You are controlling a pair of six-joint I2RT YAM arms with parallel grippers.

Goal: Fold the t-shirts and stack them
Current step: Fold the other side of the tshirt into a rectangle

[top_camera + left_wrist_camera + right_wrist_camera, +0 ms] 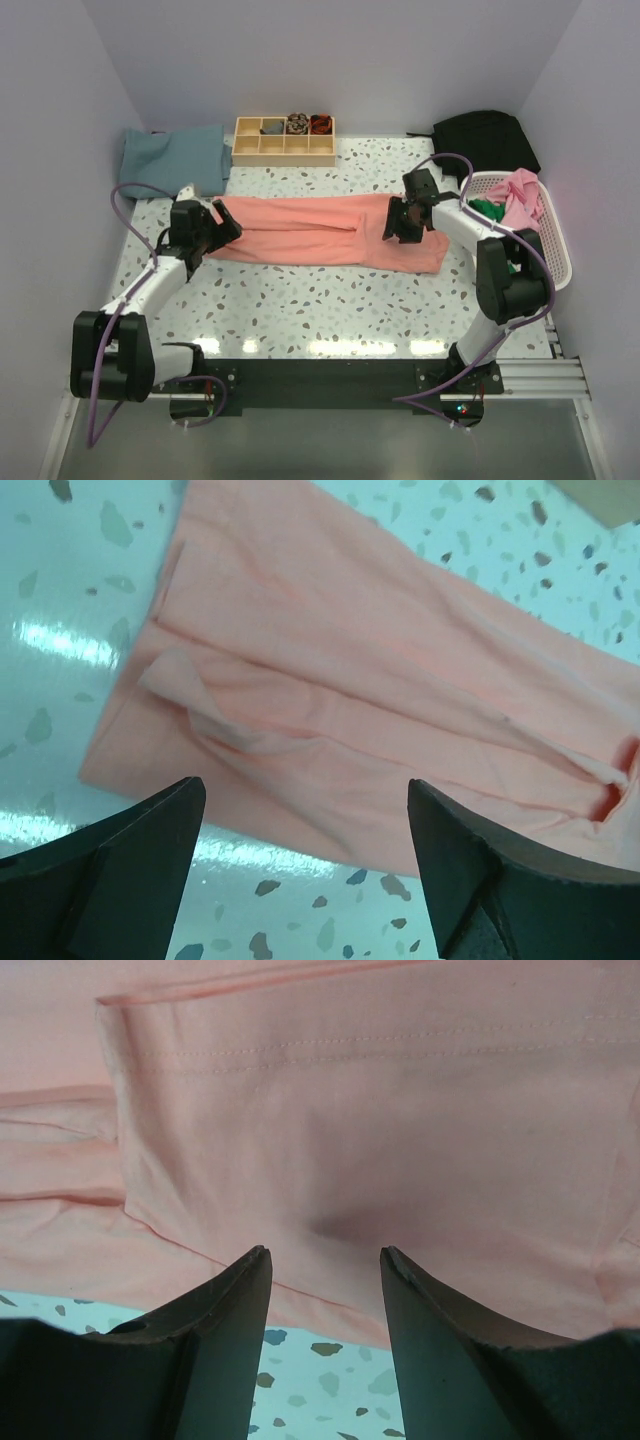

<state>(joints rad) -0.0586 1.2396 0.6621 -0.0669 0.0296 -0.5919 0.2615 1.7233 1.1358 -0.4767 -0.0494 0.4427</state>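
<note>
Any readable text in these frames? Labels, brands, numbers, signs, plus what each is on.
None readable in any view.
salmon t-shirt: plain fabric and stitching only, no print or tag showing, even up close in both wrist views.
blue-grey t-shirt: plain.
wooden organizer, white basket, black bag: no lettering visible; anything small on them is too small to tell from the top view.

the salmon t-shirt (310,232) lies folded lengthwise across the table (300,310), the teal shirt (175,158) at its far-left corner.
</note>
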